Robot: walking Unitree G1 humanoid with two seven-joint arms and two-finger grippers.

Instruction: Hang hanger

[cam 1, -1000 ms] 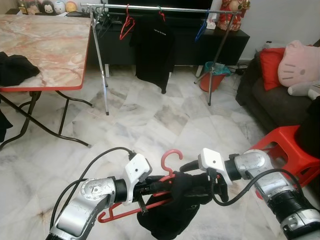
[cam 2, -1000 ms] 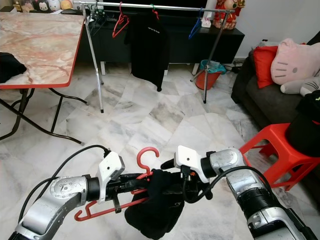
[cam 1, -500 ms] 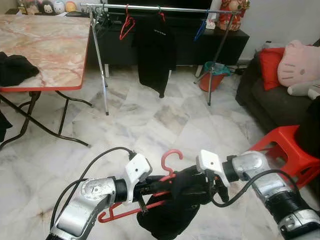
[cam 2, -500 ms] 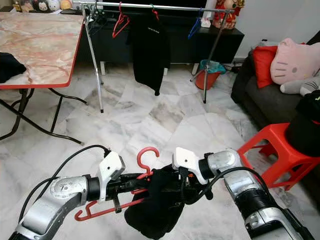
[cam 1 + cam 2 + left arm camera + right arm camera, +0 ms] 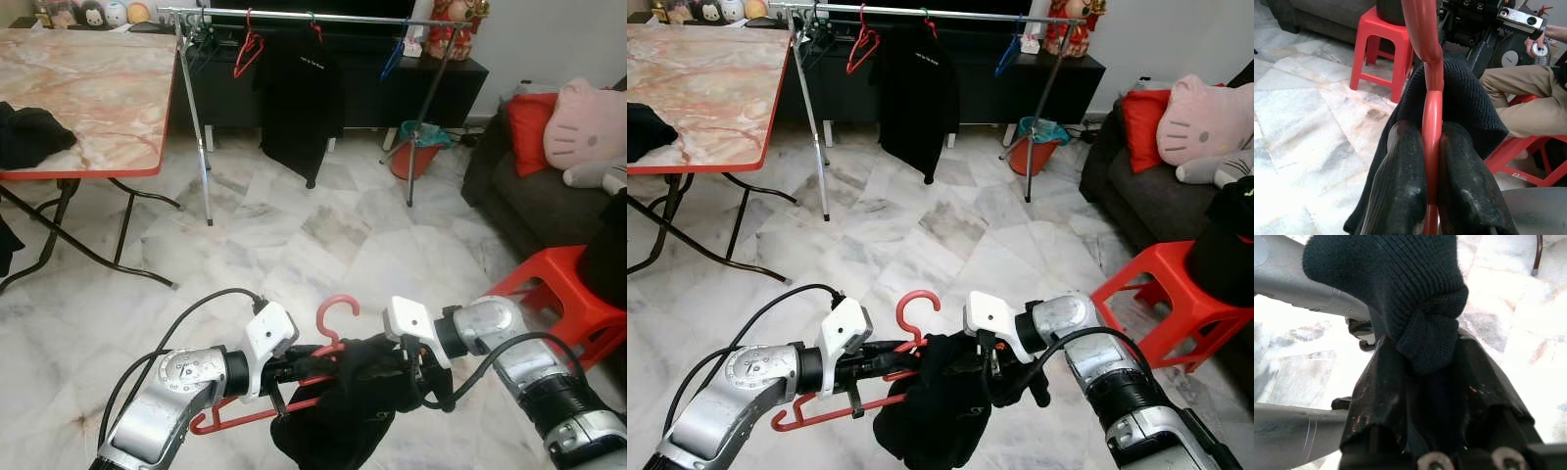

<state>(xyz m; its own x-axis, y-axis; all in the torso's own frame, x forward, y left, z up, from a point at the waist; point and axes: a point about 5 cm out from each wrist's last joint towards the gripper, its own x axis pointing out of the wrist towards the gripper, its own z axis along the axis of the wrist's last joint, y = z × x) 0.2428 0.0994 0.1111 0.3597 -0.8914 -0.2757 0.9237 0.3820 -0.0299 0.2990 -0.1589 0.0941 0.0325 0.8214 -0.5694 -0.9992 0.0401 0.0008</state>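
A red plastic hanger (image 5: 333,325) is held low in front of me, hook upward, with a black knit garment (image 5: 348,416) draped over it and hanging below. My left gripper (image 5: 1432,161) is shut on the hanger's red shaft, its two black fingers (image 5: 1400,181) pressed on either side. My right gripper (image 5: 1430,377) is shut on a fold of the black garment beside the hanger. Far ahead stands a metal clothes rail (image 5: 304,17) carrying a black shirt (image 5: 302,98), a red hanger (image 5: 248,49) and a blue hanger (image 5: 395,57).
A marble-topped folding table (image 5: 88,93) with a dark cloth stands at the left. A red plastic stool (image 5: 563,289) and a dark sofa with a pink plush cushion (image 5: 586,122) are at the right. An orange bin (image 5: 416,147) sits by the rail. Marble floor lies between.
My right gripper has barely moved, and the black garment sits about where it did. The left arm and hanger have hardly moved. The shirt on the rail swings a little.
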